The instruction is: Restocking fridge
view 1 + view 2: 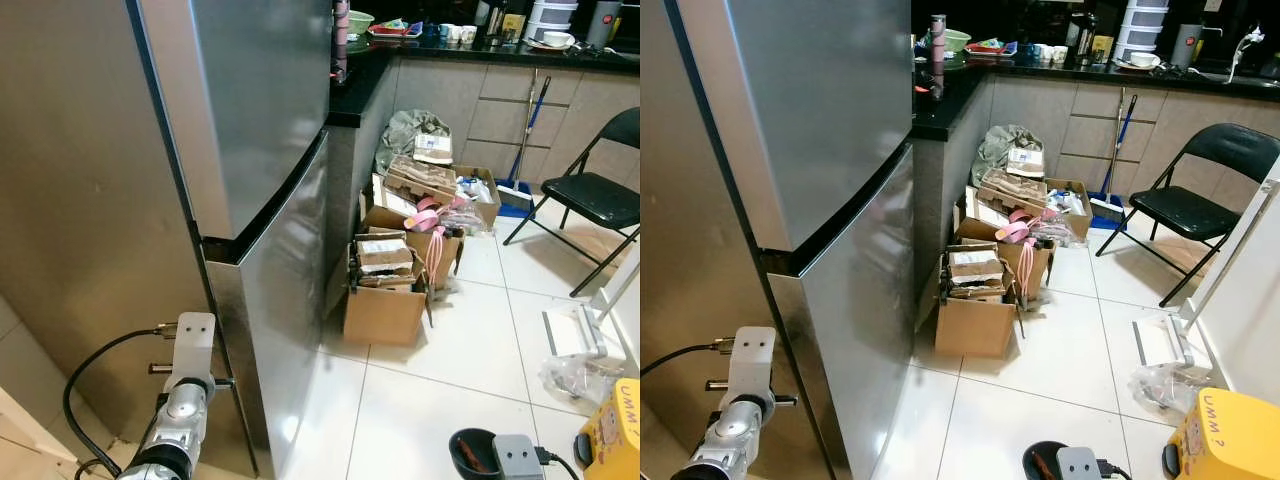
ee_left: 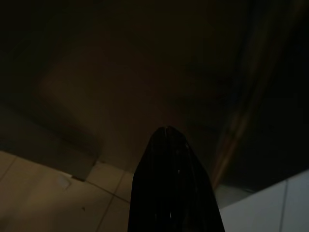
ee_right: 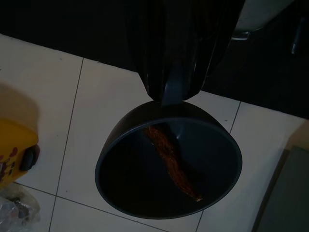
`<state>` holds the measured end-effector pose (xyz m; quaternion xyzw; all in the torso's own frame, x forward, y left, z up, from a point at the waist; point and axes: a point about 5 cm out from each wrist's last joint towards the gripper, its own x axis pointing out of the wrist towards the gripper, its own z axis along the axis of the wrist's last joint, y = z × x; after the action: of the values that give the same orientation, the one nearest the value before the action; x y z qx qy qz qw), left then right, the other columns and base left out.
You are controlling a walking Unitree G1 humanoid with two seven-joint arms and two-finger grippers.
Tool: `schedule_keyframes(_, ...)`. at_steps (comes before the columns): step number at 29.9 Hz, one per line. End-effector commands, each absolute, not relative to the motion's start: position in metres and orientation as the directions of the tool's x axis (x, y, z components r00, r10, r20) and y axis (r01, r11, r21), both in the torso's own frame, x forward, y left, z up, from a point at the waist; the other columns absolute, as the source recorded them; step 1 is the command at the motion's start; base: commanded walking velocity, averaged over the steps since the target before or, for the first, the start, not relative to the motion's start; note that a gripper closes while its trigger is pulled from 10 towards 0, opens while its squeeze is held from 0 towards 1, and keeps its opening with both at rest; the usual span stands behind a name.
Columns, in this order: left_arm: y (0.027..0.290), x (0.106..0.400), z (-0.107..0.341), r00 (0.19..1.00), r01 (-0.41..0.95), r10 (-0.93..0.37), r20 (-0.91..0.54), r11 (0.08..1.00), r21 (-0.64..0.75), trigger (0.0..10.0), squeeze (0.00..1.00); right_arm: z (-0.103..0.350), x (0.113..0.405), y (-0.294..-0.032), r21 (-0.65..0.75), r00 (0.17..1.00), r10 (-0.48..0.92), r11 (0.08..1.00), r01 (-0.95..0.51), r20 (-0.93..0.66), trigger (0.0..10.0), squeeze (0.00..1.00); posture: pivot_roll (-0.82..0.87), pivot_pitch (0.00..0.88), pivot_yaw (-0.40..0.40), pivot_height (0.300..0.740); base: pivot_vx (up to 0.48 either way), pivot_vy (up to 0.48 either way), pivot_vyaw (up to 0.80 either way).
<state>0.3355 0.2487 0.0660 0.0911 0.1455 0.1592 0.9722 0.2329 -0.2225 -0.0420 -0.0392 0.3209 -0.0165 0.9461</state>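
Note:
The tall stainless steel fridge [image 1: 250, 130] stands at my left with both doors closed. Low in front of its lower door is my left arm [image 1: 188, 390]. In the dark left wrist view the left gripper [image 2: 167, 131] shows its black fingers pressed together, holding nothing, aimed at the fridge's foot and the floor tiles. My right gripper [image 3: 171, 92] is shut on the rim of a dark round bowl [image 3: 140, 188]. A reddish-brown strip of food [image 3: 171, 162] lies inside it. The bowl [image 1: 472, 452] hangs low over the white tiles at my right.
Open cardboard boxes [image 1: 385, 290] full of clutter sit on the floor past the fridge, below a dark counter [image 1: 480, 48] crowded with dishes. A black folding chair [image 1: 598, 192] stands at the right. A yellow container [image 1: 612, 432] and a plastic bag [image 1: 575, 375] lie near the bowl.

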Motion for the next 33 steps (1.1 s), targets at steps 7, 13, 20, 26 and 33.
schedule_keyframes(7,0.279,0.335,0.079,0.859,-0.357,0.453,-0.239,0.865,0.353,0.0,0.0,-0.041,0.231,-0.23,-0.1,0.799,-0.071,0.995,0.013,-0.598,10.0,0.0,-0.12,0.133,-0.027,0.74,0.0,0.0,0.0)
schedule_keyframes(13,0.281,0.344,0.093,0.871,-0.364,0.441,-0.214,0.874,0.322,10.0,0.0,-0.04,0.23,-0.232,-0.104,0.8,-0.077,0.994,0.018,-0.595,10.0,0.0,-0.12,0.144,-0.019,0.74,0.0,0.0,0.0)
schedule_keyframes(20,0.261,0.358,0.105,0.947,-0.192,0.247,-0.204,0.947,0.255,10.0,0.0,-0.039,0.23,-0.236,-0.113,0.805,-0.088,0.993,0.026,-0.587,10.0,0.0,-0.14,0.162,-0.016,0.74,0.0,0.0,0.0)
schedule_keyframes(26,0.26,0.365,0.118,0.972,-0.11,0.153,-0.178,0.966,0.233,10.0,0.0,-0.038,0.229,-0.24,-0.122,0.808,-0.092,0.992,0.025,-0.582,10.0,0.0,-0.14,0.2,-0.029,0.74,0.0,0.0,0.0)
schedule_keyframes(33,0.247,0.368,0.12,0.984,0.003,0.033,-0.177,0.979,0.202,10.0,0.0,-0.037,0.23,-0.242,-0.125,0.81,-0.094,0.992,0.026,-0.579,10.0,0.0,-0.13,0.201,-0.03,0.74,0.0,0.0,0.0)
